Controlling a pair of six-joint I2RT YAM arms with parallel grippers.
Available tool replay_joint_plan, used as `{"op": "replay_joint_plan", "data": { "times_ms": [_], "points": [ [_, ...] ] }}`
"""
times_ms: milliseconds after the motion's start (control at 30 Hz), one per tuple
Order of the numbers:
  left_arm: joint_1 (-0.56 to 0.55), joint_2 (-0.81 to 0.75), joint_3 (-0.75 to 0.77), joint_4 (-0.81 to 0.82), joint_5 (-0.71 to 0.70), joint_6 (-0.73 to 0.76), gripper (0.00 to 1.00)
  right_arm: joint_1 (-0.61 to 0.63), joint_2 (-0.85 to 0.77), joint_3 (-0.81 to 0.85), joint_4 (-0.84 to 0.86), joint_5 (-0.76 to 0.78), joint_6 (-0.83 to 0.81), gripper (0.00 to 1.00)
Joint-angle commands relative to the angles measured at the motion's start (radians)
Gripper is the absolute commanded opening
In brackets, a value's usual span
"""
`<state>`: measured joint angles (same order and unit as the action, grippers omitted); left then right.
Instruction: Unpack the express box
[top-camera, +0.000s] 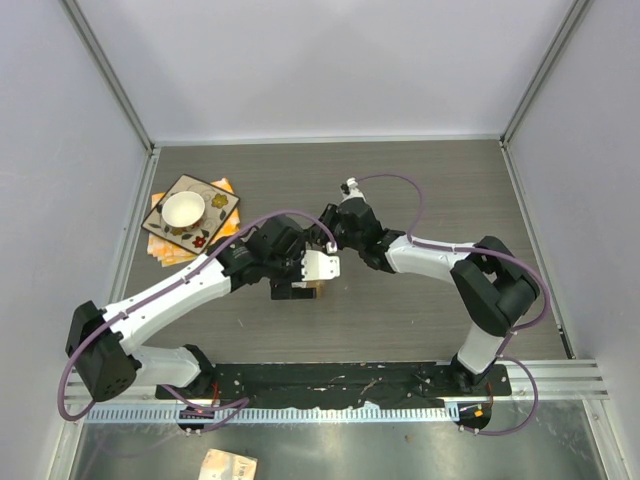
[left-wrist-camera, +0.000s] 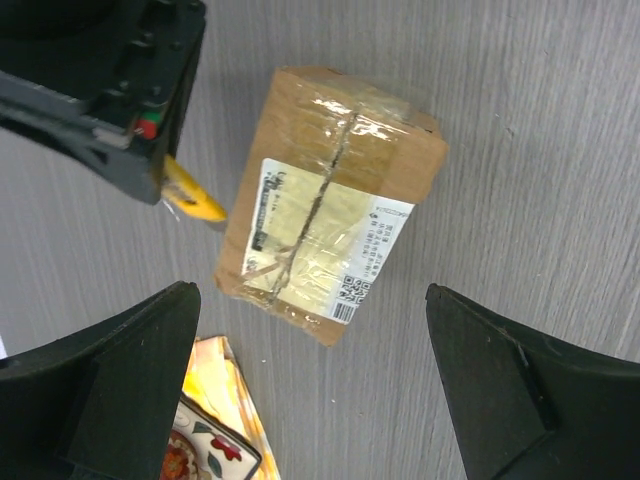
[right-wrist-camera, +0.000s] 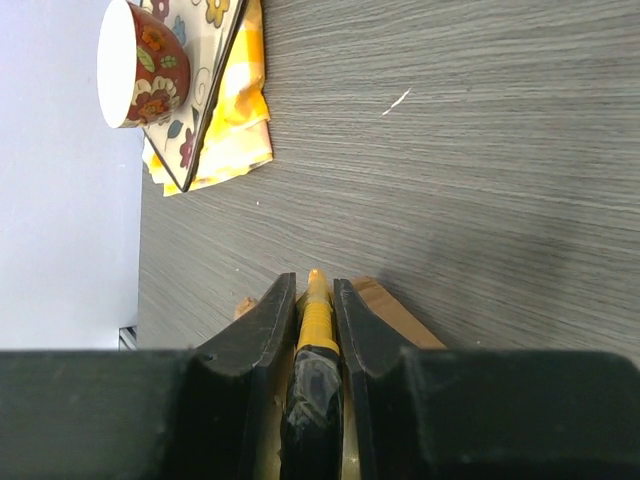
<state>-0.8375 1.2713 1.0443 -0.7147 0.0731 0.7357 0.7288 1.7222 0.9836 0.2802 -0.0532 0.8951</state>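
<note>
Two hands meet mid-frame over the grey surface (top-camera: 440, 190). Centred in the left wrist view lies the express box (left-wrist-camera: 330, 195), flaps shut under clear tape, white label up; its contents cannot be seen. The left hand (left-wrist-camera: 308, 295) hangs above it, fingers spread wide, holding nothing. At upper left of the top view, a floral card (top-camera: 217, 207) carries a white cup (top-camera: 184, 209). The right hand (right-wrist-camera: 312, 288) is clamped on a yellow utility knife (right-wrist-camera: 316, 322), tip just beside the box's left edge.
</note>
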Motion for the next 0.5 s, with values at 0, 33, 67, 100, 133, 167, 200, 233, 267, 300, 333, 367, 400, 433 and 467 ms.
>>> {"op": "replay_joint_plan", "data": {
  "times_ms": [0, 33, 67, 100, 133, 167, 200, 233, 267, 300, 333, 367, 400, 433, 467],
  "points": [
    [-0.003, -0.003, 0.078, -0.006, -0.022, -0.028, 1.00, -0.023, -0.006, 0.055, -0.025, -0.050, -0.027, 0.01],
    [-0.003, 0.006, 0.091, -0.008, -0.016, -0.029, 1.00, -0.023, -0.003, 0.061, -0.036, -0.053, -0.038, 0.01],
    [-0.003, 0.011, 0.094, -0.002, -0.015, -0.027, 1.00, -0.023, -0.003, 0.059, -0.058, -0.040, -0.044, 0.01],
    [-0.003, 0.017, 0.094, 0.006, -0.018, -0.025, 1.00, -0.026, -0.009, 0.056, -0.068, -0.027, -0.051, 0.01],
    [-0.005, 0.031, 0.092, 0.017, -0.024, -0.022, 1.00, -0.029, -0.013, 0.052, -0.075, -0.014, -0.061, 0.01],
    [-0.006, 0.037, 0.091, 0.043, -0.039, -0.022, 1.00, -0.034, -0.018, 0.044, -0.082, -0.001, -0.062, 0.01],
    [-0.008, 0.042, 0.089, 0.060, -0.050, -0.016, 1.00, -0.052, -0.029, 0.023, -0.082, 0.000, -0.061, 0.01],
    [-0.012, 0.048, 0.089, 0.078, -0.059, -0.012, 1.00, -0.058, -0.036, 0.012, -0.081, 0.001, -0.061, 0.01],
    [-0.015, 0.059, 0.086, 0.098, -0.064, -0.004, 1.00, -0.065, -0.042, -0.015, -0.066, -0.005, -0.058, 0.01],
    [-0.020, 0.068, 0.088, 0.103, -0.064, 0.011, 1.00, -0.072, -0.050, -0.026, -0.058, -0.010, -0.055, 0.01],
    [-0.025, 0.072, 0.088, 0.107, -0.064, 0.016, 1.00, -0.072, -0.062, -0.034, -0.056, -0.010, -0.056, 0.01],
    [-0.025, 0.082, 0.082, 0.110, -0.064, 0.025, 1.00, -0.072, -0.064, -0.040, -0.053, -0.010, -0.056, 0.01],
    [-0.026, 0.086, 0.074, 0.113, -0.064, 0.034, 1.00, -0.074, -0.067, -0.052, -0.049, -0.016, -0.058, 0.01],
    [-0.031, 0.088, 0.065, 0.132, -0.064, 0.056, 1.00, -0.072, -0.067, -0.056, -0.044, -0.020, -0.055, 0.01],
    [-0.032, 0.089, 0.054, 0.142, -0.064, 0.063, 1.00, -0.072, -0.065, -0.062, -0.035, -0.023, -0.053, 0.01]
  ]
}}
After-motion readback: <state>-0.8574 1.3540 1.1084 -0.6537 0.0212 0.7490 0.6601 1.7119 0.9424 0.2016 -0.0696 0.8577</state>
